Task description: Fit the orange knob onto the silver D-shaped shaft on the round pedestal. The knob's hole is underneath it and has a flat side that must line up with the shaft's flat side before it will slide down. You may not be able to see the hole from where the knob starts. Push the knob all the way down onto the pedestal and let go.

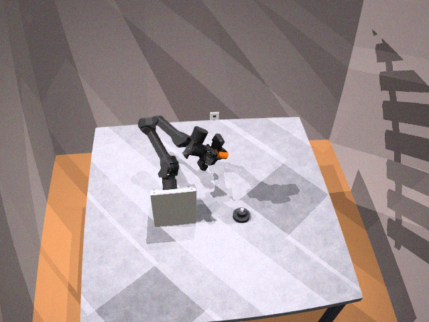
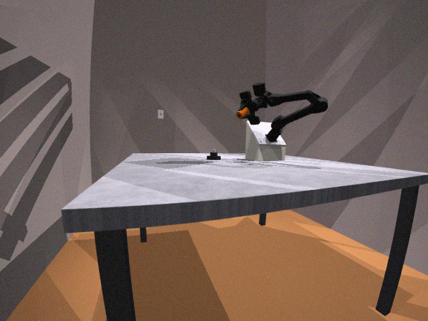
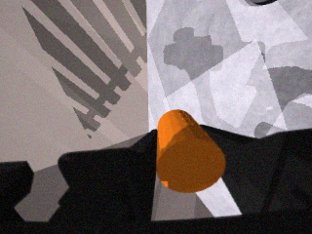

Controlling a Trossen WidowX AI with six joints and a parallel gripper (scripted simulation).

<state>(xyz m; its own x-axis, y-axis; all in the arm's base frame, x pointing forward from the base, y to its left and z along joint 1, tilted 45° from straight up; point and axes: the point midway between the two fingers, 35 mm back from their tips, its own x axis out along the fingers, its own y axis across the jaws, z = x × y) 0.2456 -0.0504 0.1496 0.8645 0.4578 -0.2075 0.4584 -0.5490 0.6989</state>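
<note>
From the top view we see the gripper clamped on the orange knob, raised above the table in the upper middle of the frame. The knob points toward the right. The round pedestal sits lower in the frame, well apart from the knob, with the silver shaft at its centre. A pale box stands to the pedestal's left, at the foot of the arm, beside the pedestal rather than between it and the knob. A small wall plate shows beyond the table's far edge.

From the exterior view we find the knob held high at the frame's middle right, lying roughly sideways with its free end toward the left. The pedestal rests on the table lower left of it, and the box sits right of the pedestal, beneath the gripper.

From the wrist view the knob fills the lower centre, its rounded end toward us, dark fingers on either side. A dark curved sliver at the top edge is too little for us to identify.
</note>
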